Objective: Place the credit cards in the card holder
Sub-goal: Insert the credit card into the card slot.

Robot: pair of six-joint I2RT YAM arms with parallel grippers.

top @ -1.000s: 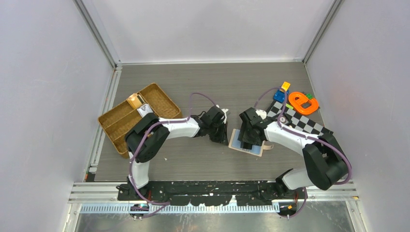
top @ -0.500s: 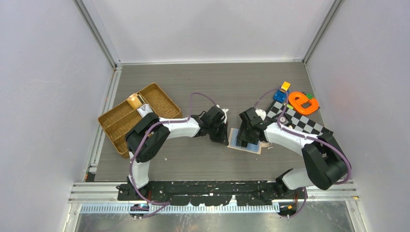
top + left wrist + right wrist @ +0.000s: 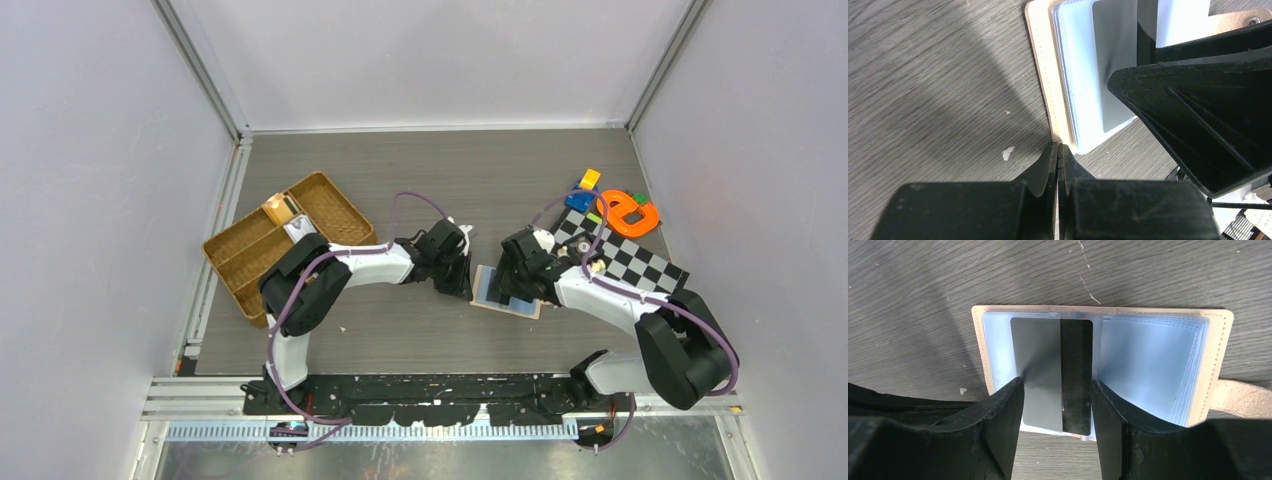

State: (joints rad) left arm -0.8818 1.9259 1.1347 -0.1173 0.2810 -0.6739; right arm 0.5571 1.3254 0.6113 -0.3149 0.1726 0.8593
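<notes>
Partly hidden — card (image 3: 1040, 355) (under right hand (image 3: 1058, 390))

No writing, brand or number is legible anywhere. The grey card (image 3: 1040, 375) in the card holder (image 3: 979, 350) shows only a dark band. The orange piece (image 3: 627, 212) near the far right corner of the bench (image 3: 450, 170) perhaps forms a letter e.
</notes>
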